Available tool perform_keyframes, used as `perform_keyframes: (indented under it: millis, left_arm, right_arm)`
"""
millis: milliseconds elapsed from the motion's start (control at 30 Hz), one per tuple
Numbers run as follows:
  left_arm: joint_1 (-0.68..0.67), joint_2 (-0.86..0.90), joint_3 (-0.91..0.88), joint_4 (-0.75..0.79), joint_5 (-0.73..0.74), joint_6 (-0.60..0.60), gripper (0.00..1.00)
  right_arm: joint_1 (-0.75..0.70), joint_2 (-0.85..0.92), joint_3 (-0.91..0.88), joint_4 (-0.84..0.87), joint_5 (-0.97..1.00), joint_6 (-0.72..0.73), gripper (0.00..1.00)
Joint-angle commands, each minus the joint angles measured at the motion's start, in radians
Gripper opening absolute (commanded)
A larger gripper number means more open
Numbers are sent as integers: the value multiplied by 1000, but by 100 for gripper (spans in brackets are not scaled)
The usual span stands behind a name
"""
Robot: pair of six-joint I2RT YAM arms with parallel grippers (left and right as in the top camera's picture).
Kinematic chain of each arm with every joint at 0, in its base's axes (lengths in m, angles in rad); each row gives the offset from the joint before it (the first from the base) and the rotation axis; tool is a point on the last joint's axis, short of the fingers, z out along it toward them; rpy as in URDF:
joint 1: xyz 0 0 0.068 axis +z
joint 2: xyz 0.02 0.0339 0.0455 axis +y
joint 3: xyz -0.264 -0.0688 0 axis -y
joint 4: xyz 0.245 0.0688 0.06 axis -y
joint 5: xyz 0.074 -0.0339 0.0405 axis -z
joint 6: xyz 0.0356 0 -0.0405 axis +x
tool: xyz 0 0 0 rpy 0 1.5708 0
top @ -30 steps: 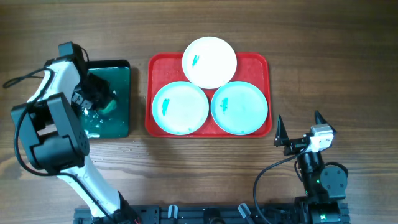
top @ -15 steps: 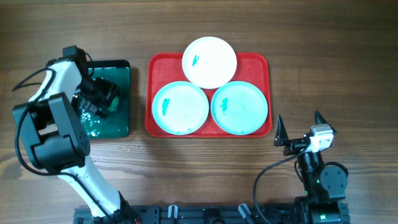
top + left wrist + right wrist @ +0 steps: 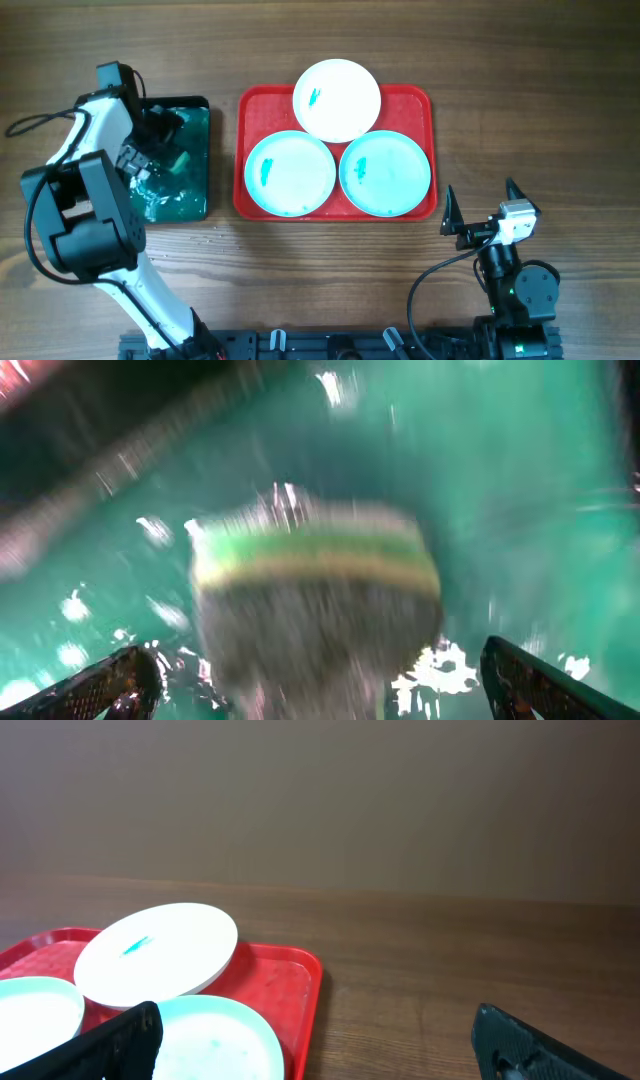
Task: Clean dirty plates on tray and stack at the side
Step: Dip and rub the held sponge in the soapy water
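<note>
After shifting the left gripper [image 3: 320, 690] toward the far end of the wet green tray [image 3: 192, 196], hovers open-jawed over the loose sponge [image 3: 315, 590], leaving all three smeared plates [image 3: 290, 172] unwiped on the red tray [image 3: 412, 100] and the right gripper [image 3: 480, 190] parked, spread.

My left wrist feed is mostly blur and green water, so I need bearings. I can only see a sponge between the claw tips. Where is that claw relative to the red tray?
Observer: The left claw hangs over the dark green tray, which sits just left of the red tray.
Operator: Are all the plates on the red tray?
Observer: Yes, three. The white plate is at the back, overlapping the left blue plate and the right blue plate in front of it.
</note>
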Motion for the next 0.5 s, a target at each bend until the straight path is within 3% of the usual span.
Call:
perform_keyframes:
  millis: [0, 67, 100, 167, 200, 233, 267, 300, 333, 367, 467]
  left_arm:
    - [6, 72, -40, 53, -109, 8, 100]
    - [6, 72, -40, 73, -109, 8, 94]
    - [6, 72, -40, 77, -109, 8, 78]
    - [6, 72, -40, 79, -109, 8, 13]
    - [6, 72, -40, 76, -109, 8, 4]
    - [6, 72, -40, 68, -108, 8, 4]
    - [6, 72, -40, 58, -108, 8, 11]
    - [6, 72, -40, 48, -97, 8, 47]
    - [6, 72, -40, 37, -72, 8, 89]
    - [6, 72, -40, 27, -39, 8, 100]
    - [6, 72, -40, -21, 102, 8, 100]
  right_arm:
    - [4, -4, -3, 2, 6, -11, 100]
    - [4, -4, -3, 2, 6, -12, 100]
    - [4, -4, -3, 2, 6, -11, 100]
    - [4, -4, -3, 2, 6, -11, 100]
    - [4, -4, -3, 2, 6, -11, 100]
    - [4, -4, -3, 2, 6, -12, 100]
    - [4, -4, -3, 2, 6, -12, 100]
    - [4, -4, -3, 2, 6, -12, 100]
    - [4, -4, -3, 2, 6, -11, 100]
    - [4, -4, -3, 2, 6, -11, 100]
    - [4, -4, -3, 2, 6, -11, 100]
